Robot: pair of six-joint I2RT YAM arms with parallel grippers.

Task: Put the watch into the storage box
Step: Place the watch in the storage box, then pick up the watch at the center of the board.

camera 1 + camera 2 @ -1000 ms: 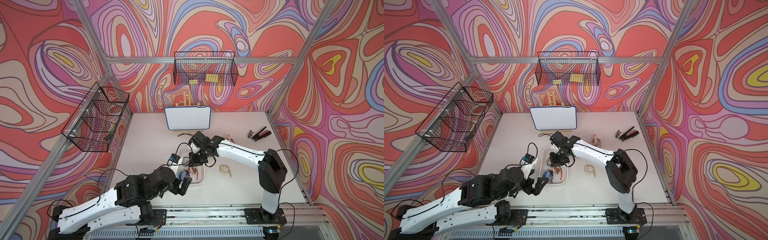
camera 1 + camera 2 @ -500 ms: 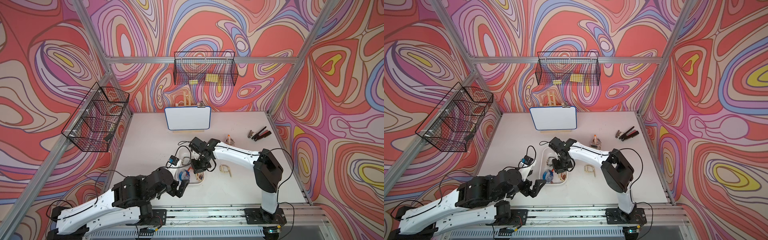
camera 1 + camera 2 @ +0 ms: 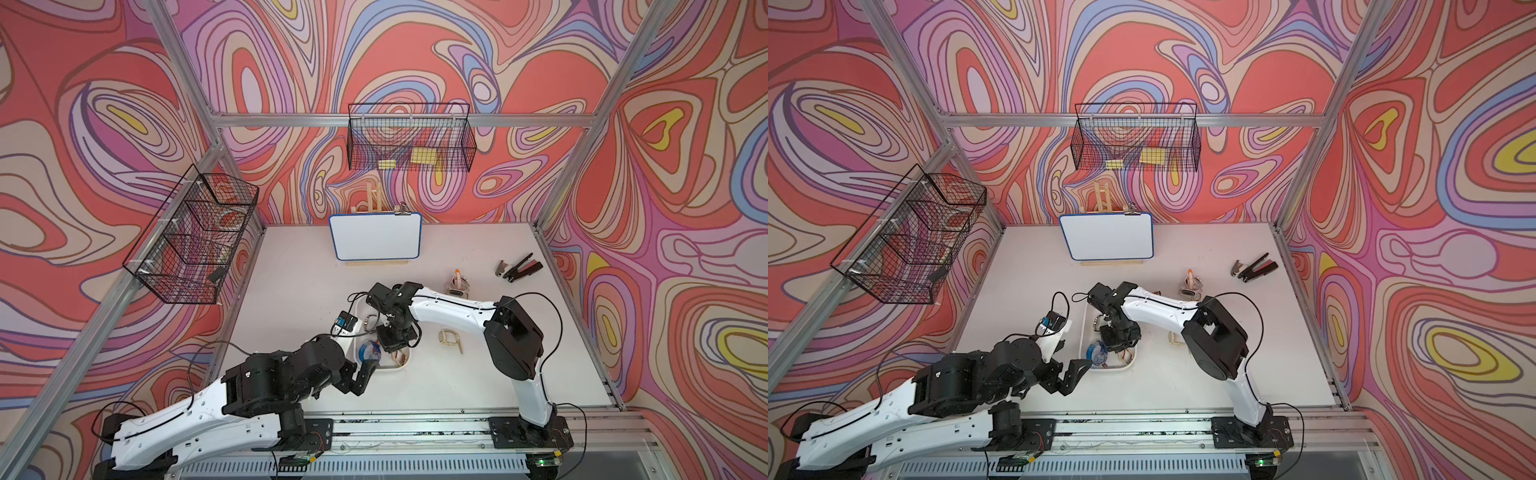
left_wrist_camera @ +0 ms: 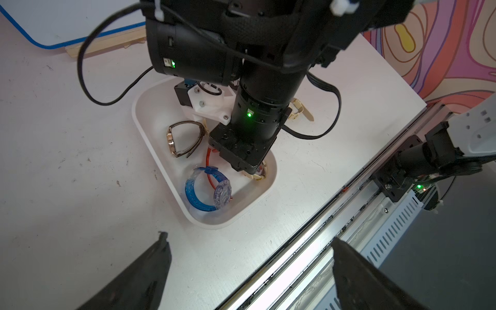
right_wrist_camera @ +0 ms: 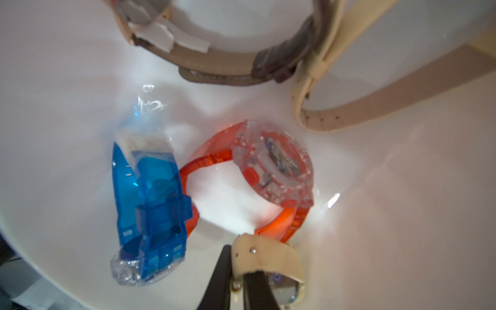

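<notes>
Release stage, by the look of things.

In both top views: right gripper low inside the storage box, toward the end nearest the rail, just beside a blue watch. Left gripper parked just outside that same end of the box, spread wide, holding nothing. Spare cream watch on the table, apart from the box.

From the left wrist: looks out between two wide-set, empty fingers at the box. Shows the blue watch and a brown-strapped watch on the box floor. Shows only a sliver of cream strap under the right gripper's black body.

From the right wrist: shows the fingers close together, with the cream-strapped watch caught by its strap between them. Places that watch well within the box walls, right next to an orange watch. No telling of contact with the floor.

Hazards from here, as a judgement:
- Risks hauling the watch back out on a rise begun before a clean letting-go, given a soft strap draped over one finger and apt to cling.
- Risks hooking the orange or blue band on the way up, given such tight crowding.
- Risks clipping the left gripper beside the rim on a careless retreat.
</notes>
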